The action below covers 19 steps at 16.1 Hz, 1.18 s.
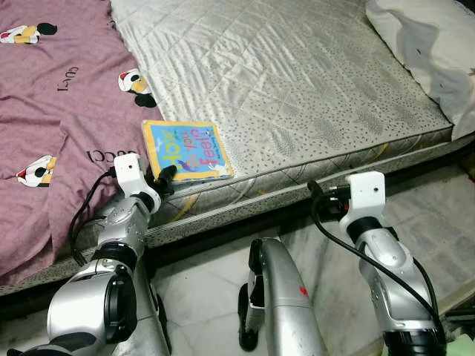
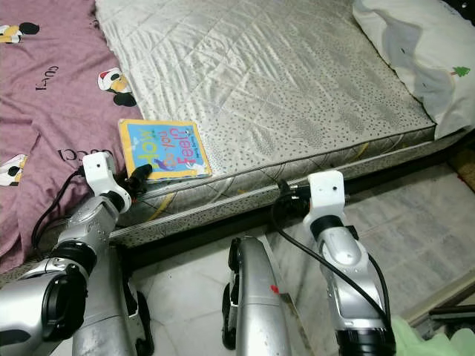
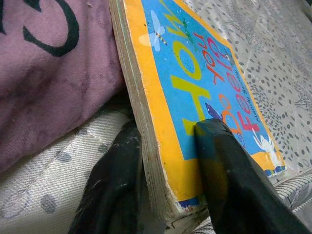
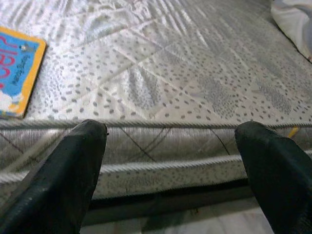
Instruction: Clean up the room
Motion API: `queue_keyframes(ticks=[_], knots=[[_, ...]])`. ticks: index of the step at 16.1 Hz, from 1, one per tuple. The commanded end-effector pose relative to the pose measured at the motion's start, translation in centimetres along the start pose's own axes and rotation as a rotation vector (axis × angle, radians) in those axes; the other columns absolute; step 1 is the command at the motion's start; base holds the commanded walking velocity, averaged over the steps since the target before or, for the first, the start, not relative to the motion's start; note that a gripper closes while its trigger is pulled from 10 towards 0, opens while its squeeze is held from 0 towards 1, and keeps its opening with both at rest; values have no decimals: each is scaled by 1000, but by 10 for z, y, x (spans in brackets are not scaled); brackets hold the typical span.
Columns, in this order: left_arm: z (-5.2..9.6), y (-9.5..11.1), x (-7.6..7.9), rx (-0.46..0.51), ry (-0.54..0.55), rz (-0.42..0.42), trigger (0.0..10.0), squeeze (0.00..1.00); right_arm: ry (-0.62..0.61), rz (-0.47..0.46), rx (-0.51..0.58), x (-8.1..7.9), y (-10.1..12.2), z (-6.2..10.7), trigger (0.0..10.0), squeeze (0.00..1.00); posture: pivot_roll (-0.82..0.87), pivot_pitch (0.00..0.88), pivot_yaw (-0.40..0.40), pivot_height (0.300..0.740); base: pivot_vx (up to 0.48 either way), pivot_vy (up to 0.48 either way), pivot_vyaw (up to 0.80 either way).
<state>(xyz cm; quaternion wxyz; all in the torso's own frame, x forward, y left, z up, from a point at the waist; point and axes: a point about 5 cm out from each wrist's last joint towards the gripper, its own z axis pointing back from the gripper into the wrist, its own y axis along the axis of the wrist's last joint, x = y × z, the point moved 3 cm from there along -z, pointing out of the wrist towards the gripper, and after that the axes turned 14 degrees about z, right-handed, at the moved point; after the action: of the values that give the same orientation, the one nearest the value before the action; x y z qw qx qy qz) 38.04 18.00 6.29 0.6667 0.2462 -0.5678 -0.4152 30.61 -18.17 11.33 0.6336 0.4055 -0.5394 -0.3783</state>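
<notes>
A children's board book point(image 1: 186, 149), blue cover with yellow border, is seen lying flat on the bed point(image 1: 297, 81) near its front edge, just beside the purple blanket point(image 1: 52, 133). The left end effector point(image 3: 165, 170) is clamped on the book's near corner, one finger on the cover, one beneath. The right end effector point(image 4: 170, 161) is held before the mattress side, fingers wide apart, gripping nothing. A white pillow point(image 1: 423, 37) is noted at the bed's far right.
</notes>
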Motion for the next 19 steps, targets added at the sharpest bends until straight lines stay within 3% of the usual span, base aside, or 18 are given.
queue_keyframes(ticks=[1, 3, 5, 8, 13, 15, 16, 19], knots=[[1, -8, -2, -43, 7, -17, 0, 0, -4, 4, -19, -1, -6, 0, 10000, 0, -116, 170, -136, 534, 0, 0, 0], [1, -3, -4, -30, 7, -38, 0, 0, 25, -48, 12, -9, -2, -2, 10000, 0, -102, 157, -119, 534, 0, 0, 0], [3, 5, -8, -6, 8, -56, 0, 0, 176, -163, 67, -33, 9, -2, 10000, 0, -83, 144, -95, 534, 0, 0, 0], [3, 15, -8, 38, -9, -81, 0, 0, 296, -201, 70, -52, 10, -4, 10000, 0, -56, 129, -80, 534, 0, 0, 0], [3, 42, 3, 159, -62, -165, 0, 0, 227, -192, 81, -52, 11, -20, 10000, 0, -8, 107, -45, 534, 0, 0, 0], [2, 75, 26, 301, -139, -270, 0, 0, 181, -198, 87, -52, 12, -24, 10000, 0, 10, 89, -18, 534, 0, 0, 0], [3, 102, 43, 396, -178, -369, 0, 0, 153, -206, 93, -53, 12, -26, 10000, 0, 18, 82, -6, 534, 0, 0, 0], [11, 133, 61, 519, -220, -489, 0, 0, 119, -218, 98, -53, 11, -29, 10000, 0, 23, 66, 26, 534, 0, 0, 0]])
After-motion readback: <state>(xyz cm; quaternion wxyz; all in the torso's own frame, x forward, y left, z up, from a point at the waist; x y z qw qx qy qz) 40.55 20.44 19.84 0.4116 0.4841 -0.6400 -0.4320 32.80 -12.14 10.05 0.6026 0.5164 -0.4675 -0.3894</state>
